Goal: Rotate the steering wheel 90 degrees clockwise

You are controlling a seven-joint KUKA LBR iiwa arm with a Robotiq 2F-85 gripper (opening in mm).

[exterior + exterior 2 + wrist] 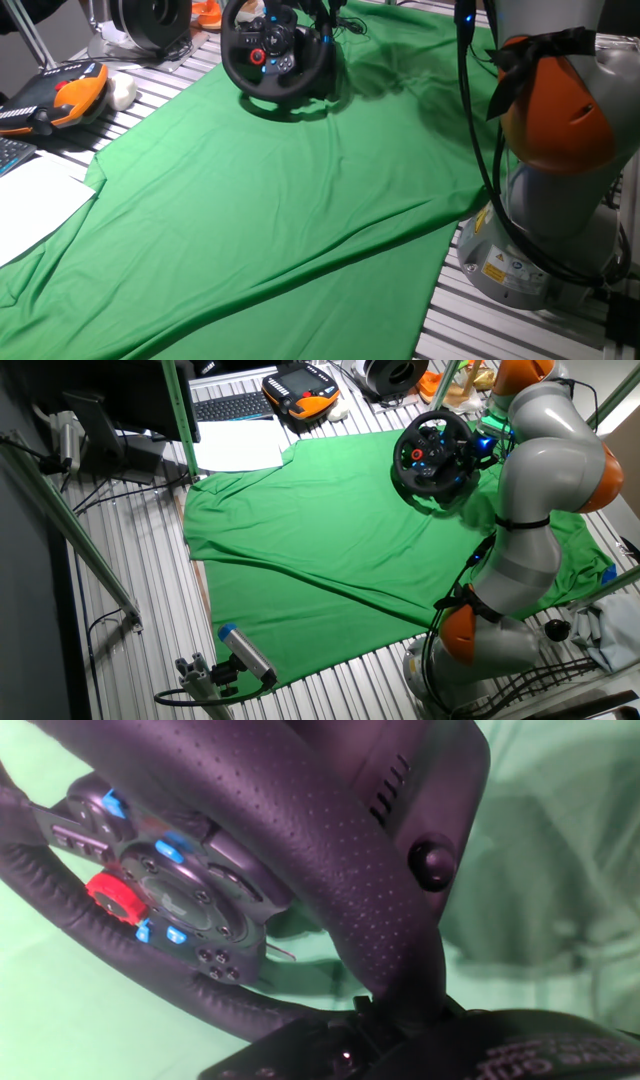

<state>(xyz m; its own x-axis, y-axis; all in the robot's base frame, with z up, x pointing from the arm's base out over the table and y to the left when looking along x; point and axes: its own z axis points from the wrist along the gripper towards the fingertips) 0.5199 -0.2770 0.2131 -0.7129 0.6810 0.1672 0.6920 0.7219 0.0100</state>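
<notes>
At the far end of the green cloth (pixel 300 220), the steering wheel (pixel 268 50) stands tilted on its base. The tool (pixel 322 28) sits right at the rim, presumably for turning leverage; it's most likely clenched.

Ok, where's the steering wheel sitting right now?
In one fixed view the steering wheel stands at the far edge of the green cloth, just right of the orange-and-black pendant.

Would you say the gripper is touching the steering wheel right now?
Yes, most likely. In the hand view the steering wheel rim fills the frame at close range, but the fingers are not clearly visible. Neither fixed view shows a gap.
</notes>
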